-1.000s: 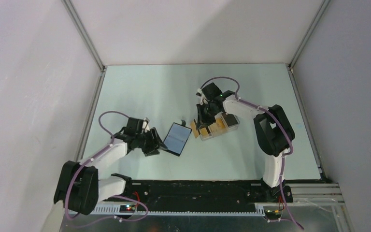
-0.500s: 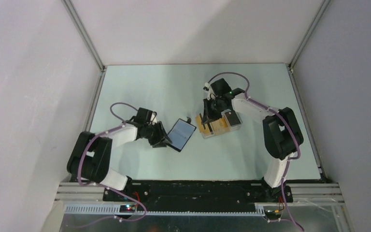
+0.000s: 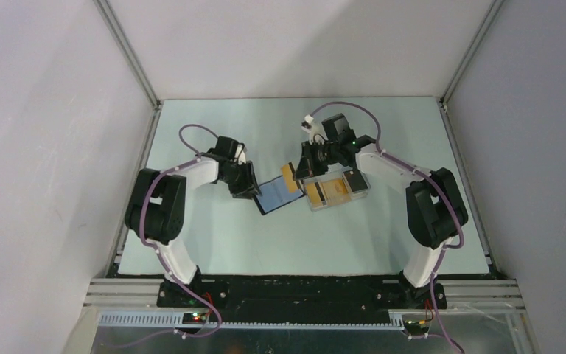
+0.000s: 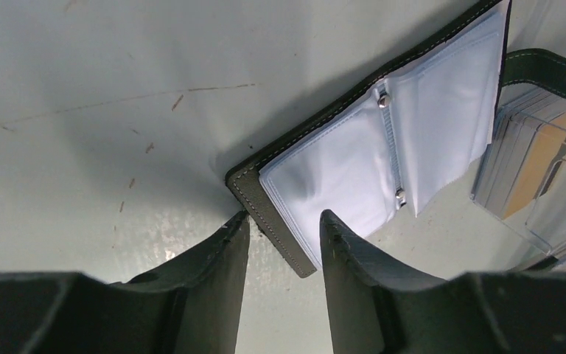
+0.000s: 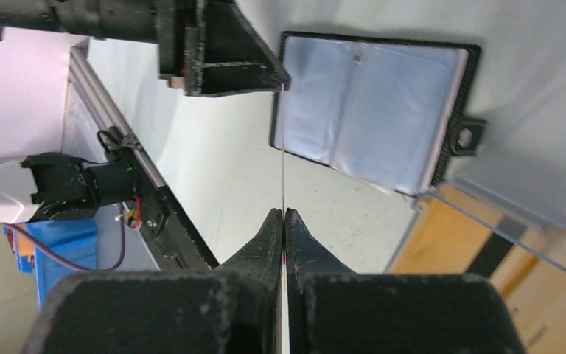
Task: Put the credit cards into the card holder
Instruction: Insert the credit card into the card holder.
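- Left gripper [image 4: 285, 215]: jaws half apart, astride the near corner of the open black folding card holder [image 4: 354, 147] (clear sleeves up), which lies flat on the pale table [image 4: 81, 88].
- Right gripper [image 5: 284, 214]: pinching one thin orange credit card [image 3: 289, 174] just above the holder's far end.

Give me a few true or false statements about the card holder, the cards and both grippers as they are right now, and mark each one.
1. The card holder lies open, its clear sleeves showing. True.
2. The right gripper is empty. False: it is shut on a credit card, which the right wrist view shows edge-on.
3. The fingers of the left gripper stand on either side of the card holder's edge. True.
4. The tray holds no cards. False: orange cards lie in it.
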You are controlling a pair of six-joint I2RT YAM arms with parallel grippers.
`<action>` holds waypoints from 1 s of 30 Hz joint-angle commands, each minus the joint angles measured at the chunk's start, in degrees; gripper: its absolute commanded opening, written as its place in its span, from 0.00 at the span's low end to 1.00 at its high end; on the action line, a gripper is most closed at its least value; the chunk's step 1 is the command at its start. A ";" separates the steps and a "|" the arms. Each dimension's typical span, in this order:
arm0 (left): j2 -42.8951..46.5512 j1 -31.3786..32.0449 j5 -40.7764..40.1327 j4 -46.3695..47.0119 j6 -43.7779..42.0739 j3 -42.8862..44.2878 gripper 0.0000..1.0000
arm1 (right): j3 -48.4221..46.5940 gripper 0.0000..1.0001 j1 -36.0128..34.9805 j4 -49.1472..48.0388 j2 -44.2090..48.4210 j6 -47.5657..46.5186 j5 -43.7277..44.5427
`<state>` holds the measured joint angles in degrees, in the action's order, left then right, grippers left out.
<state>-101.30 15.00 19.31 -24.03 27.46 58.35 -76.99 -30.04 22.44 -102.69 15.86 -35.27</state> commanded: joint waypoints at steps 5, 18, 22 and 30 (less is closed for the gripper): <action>2.65 -0.85 -3.46 -4.34 -5.80 -0.08 0.47 | -4.27 0.00 -0.94 -7.79 -7.80 0.35 -7.38; 2.85 -0.93 -0.46 -4.61 -3.87 -3.01 0.44 | -18.78 0.00 -1.60 0.11 -21.59 -4.13 -7.32; 2.66 -0.89 0.96 -3.94 -2.95 -2.06 0.44 | -18.09 0.00 -1.76 -0.67 -22.30 -4.14 -7.19; -0.17 -0.28 2.99 -2.00 -1.02 -0.74 0.43 | -15.24 0.00 -1.99 -2.53 -23.09 -2.72 -7.97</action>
<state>-99.50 14.39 20.78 -27.31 25.15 56.47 -92.97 -31.57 21.32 -125.16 13.23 -41.52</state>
